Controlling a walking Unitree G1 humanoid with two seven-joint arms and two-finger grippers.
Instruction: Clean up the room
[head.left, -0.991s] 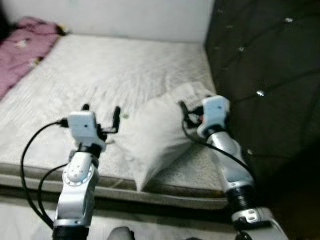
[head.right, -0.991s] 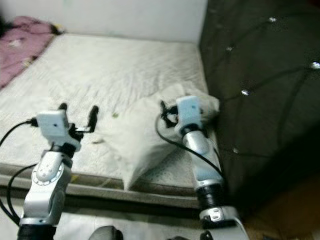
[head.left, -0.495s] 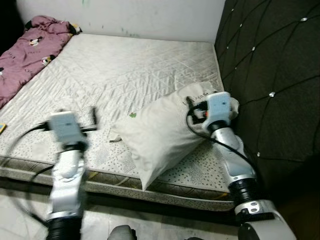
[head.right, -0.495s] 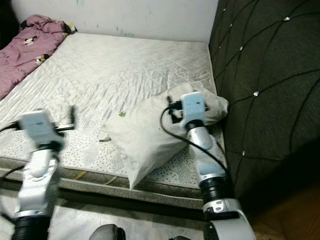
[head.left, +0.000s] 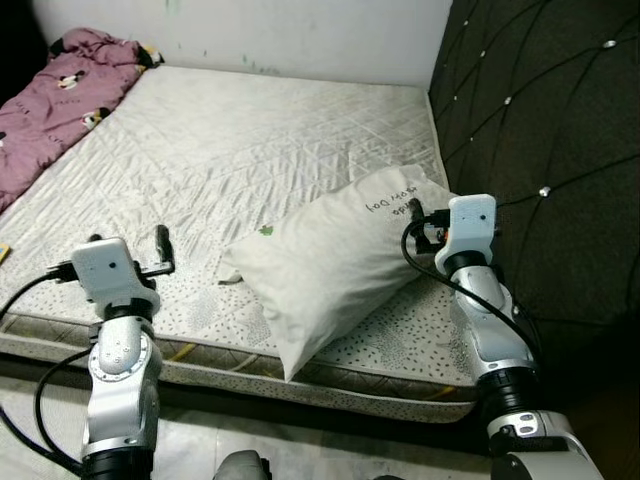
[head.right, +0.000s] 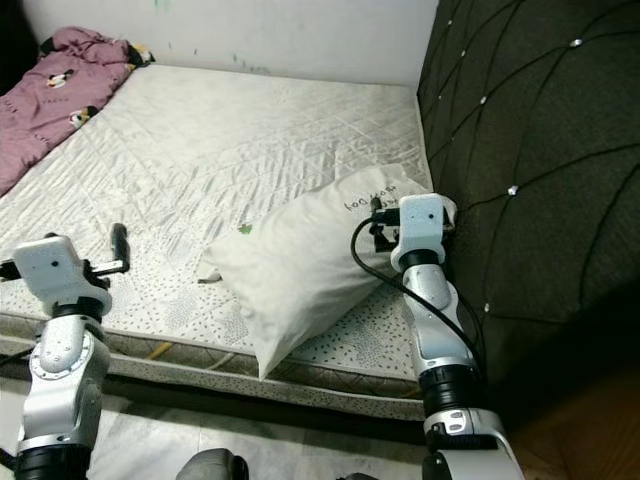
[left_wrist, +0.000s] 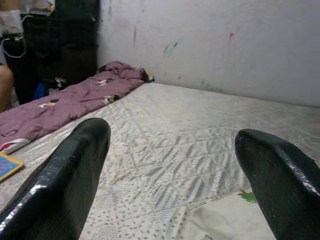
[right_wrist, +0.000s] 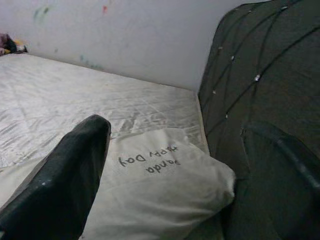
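Probably both empty, wide-open grippers, left (head.left: 163, 243) at lower left and right (head.left: 418, 213) at centre right, should close on the pillow (head.left: 335, 262), gripping its opposite corners evenly.

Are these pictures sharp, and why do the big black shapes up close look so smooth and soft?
Both eye views are sharp, lit evenly over the mattress, though the headboard stays dim. In the left wrist view, the black fingers sit too near the lens, so they blur; the right wrist view's fingers do too, while the pillow is clearer.
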